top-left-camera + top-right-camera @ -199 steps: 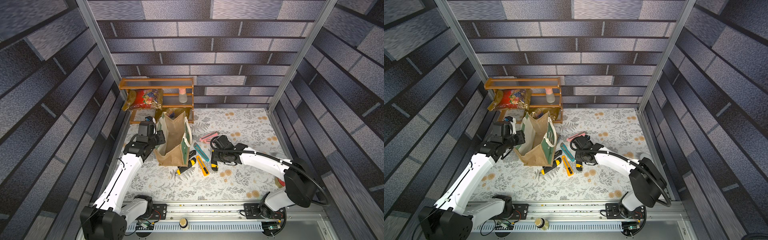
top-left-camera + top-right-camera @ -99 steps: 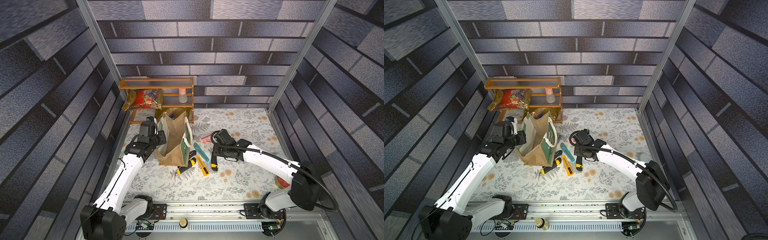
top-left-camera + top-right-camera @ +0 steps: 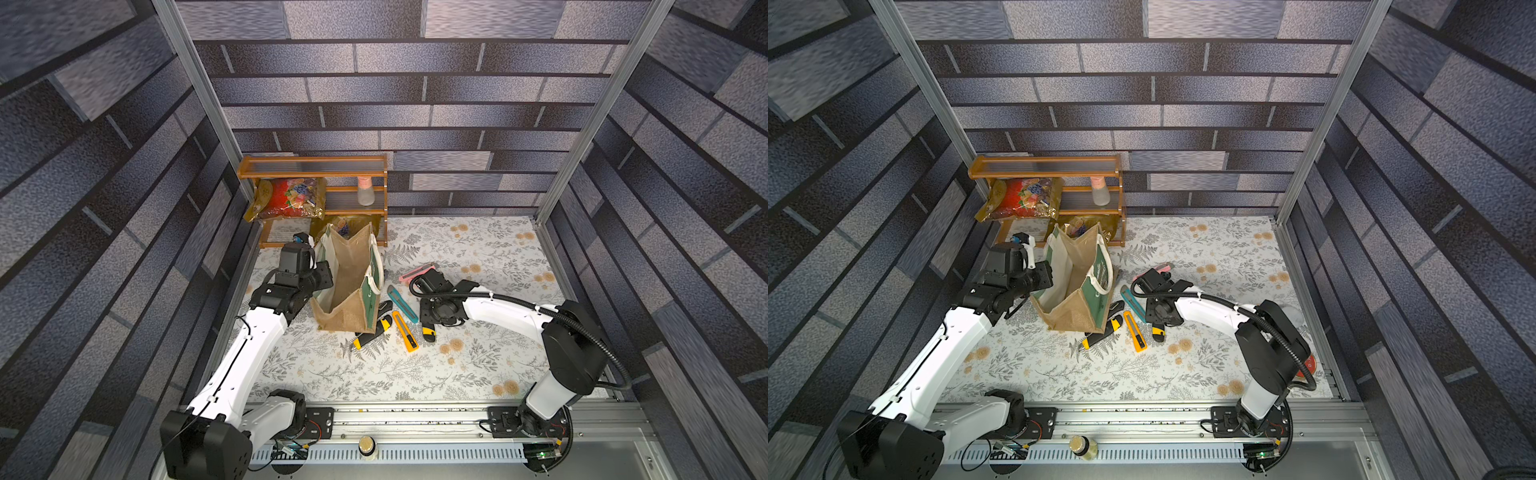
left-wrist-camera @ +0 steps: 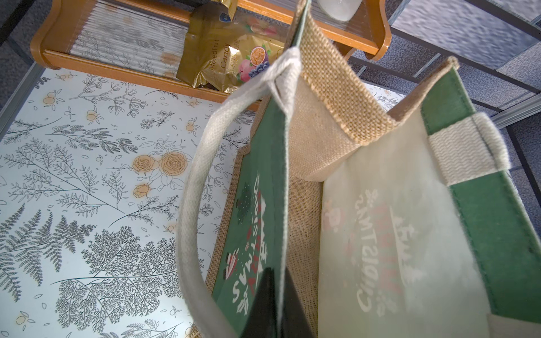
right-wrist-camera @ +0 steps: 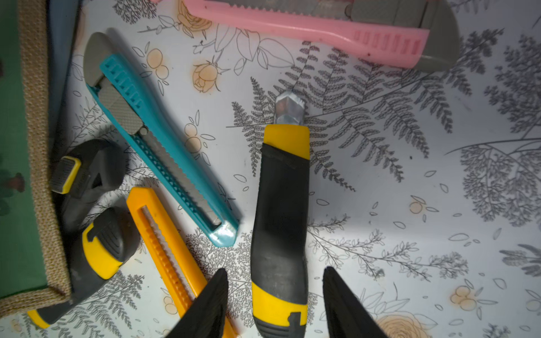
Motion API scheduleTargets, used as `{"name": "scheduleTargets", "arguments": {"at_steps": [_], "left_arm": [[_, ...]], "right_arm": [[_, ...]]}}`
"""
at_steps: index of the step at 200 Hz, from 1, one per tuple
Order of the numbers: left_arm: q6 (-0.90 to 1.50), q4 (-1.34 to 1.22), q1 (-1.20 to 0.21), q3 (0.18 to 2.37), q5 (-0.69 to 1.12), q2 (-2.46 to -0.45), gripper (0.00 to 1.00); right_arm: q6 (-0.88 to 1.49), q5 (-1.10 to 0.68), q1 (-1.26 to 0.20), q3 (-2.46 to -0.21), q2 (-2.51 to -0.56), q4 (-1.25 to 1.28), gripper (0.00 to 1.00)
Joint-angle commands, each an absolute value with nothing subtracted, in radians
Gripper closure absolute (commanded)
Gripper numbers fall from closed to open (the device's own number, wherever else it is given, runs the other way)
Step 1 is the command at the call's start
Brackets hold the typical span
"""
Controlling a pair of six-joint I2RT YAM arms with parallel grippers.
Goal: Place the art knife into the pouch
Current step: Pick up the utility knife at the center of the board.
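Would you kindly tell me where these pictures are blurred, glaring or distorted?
Right wrist view: the right gripper's black fingers are blurred, the teal snap-off knife glares at its tip. Left wrist view: the tan burlap tote bag's nearest part is soft. Both top views: the aluminium posts lean, wide-angle distortion.

The candy bag (image 4: 222,58) reads "Mixed Fruit Candy"; the pouch (image 4: 254,234) reads "Christmas".

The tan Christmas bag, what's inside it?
Inside the tan burlap Christmas bag only its bare woven floor and pale lining show, and nothing is seen lying in it. The bit of floor behind its near wall is hidden.
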State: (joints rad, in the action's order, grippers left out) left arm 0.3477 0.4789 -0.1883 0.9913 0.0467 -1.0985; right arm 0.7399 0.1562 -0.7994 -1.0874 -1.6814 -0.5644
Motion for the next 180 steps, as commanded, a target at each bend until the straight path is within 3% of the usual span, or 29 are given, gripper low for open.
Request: {"name": "scheduleTargets", "arguments": {"at_steps": [1,104,158,180], "left_arm": [[0.354,0.468,-0.195,0.980,0.042,-1.097,0.98],[0.351,0.466,-0.196,0.970,0.036,-1.088,0.94],[0.351,0.466,-0.196,0.966,0.038,-1.089,0.94],[0.351,0.465,-0.196,0.969,0.038,-1.091,0.94]], "right_arm": [[0.738,0.158,-0.820,-1.080,-1.717,-0.589,0.46],[0.756,0.249,-0.855,-1.109,-1.841,-0.673,0.53],[0.780,0.274,-0.857,-1.079,-1.806,-0.632,0.73],[0.783,0.281,-0.859,-1.075,-1.758,-0.597,0.76]]}}
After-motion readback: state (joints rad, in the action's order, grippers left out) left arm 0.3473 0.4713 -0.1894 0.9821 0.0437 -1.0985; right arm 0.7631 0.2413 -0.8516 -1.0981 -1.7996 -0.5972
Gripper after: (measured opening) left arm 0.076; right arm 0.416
